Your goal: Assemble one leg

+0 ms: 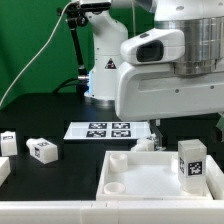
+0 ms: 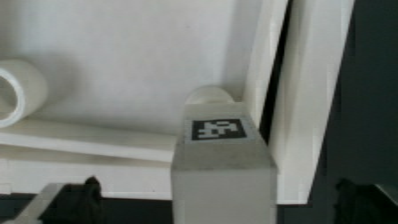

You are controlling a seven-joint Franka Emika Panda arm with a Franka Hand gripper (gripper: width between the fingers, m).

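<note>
Your leg stands upright on the white panel, by the panel's right edge and toward its near right corner, with its black-and-white tag facing the exterior camera. In the wrist view the same leg runs straight away from the camera, tag up, close beside the panel's raised rim. You cannot tell from either view whether its foot is seated in a socket.

Your gripper is spread wide around the leg's upper end. The dark fingertips sit one on each side, and a dark gap shows between each fingertip and the leg, so nothing is being squeezed. In the exterior view the arm looms over that end of the panel and the fingers are lost against the dark background.

An empty round socket shows at the panel's near left corner. The panel lies along the near edge of the black table. Past its far edge, in mid-table, lies the marker board. Near the table's left edge you have two loose legs, one and another, apart from each other.
</note>
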